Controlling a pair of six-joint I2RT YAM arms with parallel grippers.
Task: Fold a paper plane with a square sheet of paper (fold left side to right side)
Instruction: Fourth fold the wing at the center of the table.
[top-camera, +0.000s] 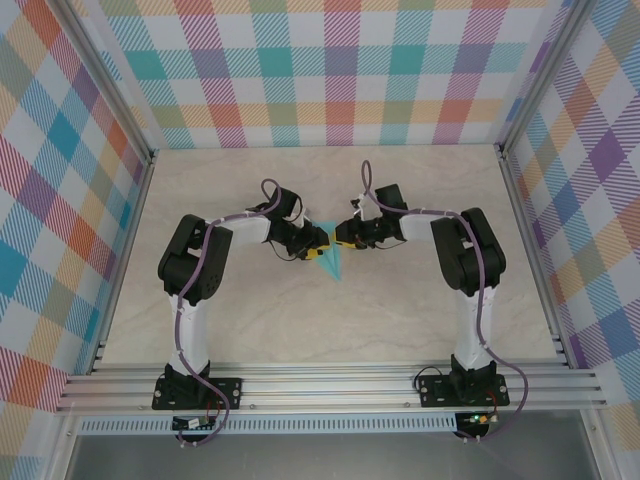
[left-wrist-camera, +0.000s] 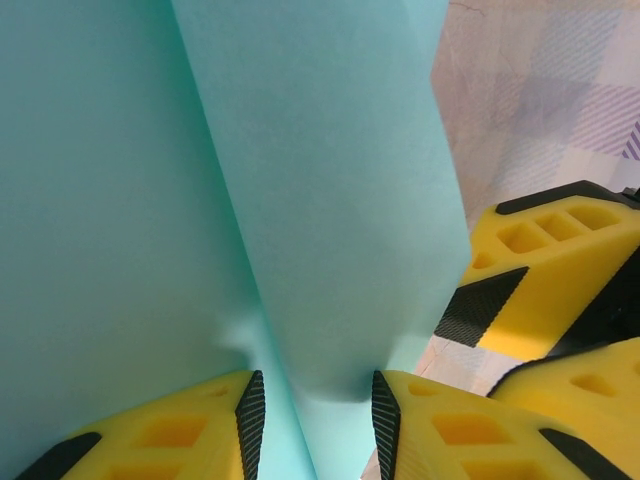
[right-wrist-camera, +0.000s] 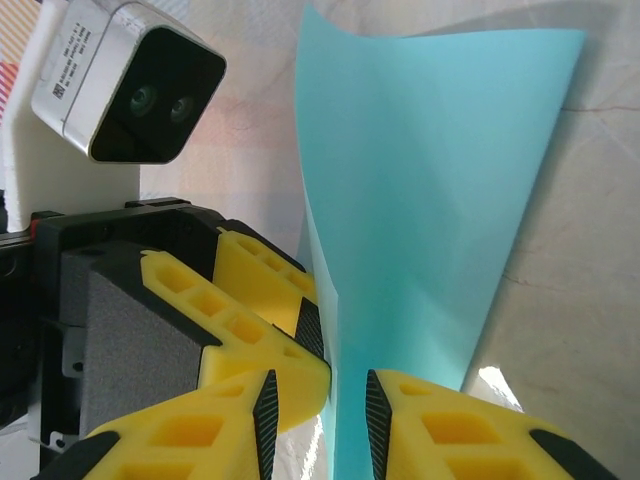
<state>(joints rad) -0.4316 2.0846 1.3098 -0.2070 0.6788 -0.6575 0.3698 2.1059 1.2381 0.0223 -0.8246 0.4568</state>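
The turquoise paper rests on the table between the two arms, folded narrow, with a sharp tip pointing toward the near edge. My left gripper meets it from the left. In the left wrist view a raised fold of the paper stands between the parted pads of this gripper, so it is open. My right gripper comes in from the right. Its jaws straddle the upright paper edge with a gap on each side, also open. No yellow reverse shows.
The two grippers are nearly touching: the right gripper's yellow fingers sit just beside the left jaws, and the left wrist camera looms close. Aluminium frame rails run along the near edge and checked walls enclose the beige table.
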